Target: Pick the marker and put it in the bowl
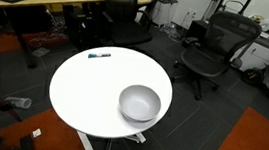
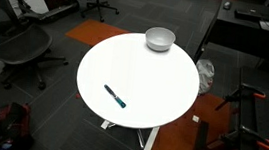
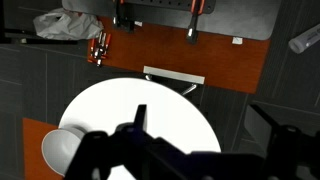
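Marker (image 2: 115,96) & bowl (image 2: 159,38) at opp. edges of table (image 2: 149,82); end effector (image 3: 205,140) w/ jaws apart, empty.

A round white table (image 1: 88,90) carries two things. The marker (image 1: 99,54) lies flat close to one edge. The bowl (image 1: 140,103) stands upright near the opposite edge, well apart from the marker.

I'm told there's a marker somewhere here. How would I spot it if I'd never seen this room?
Start at the round white table. The marker lies flat near its edge, across from the bowl. It is the only thin dark stick there, partly teal-blue, while the bowl is round and pale.
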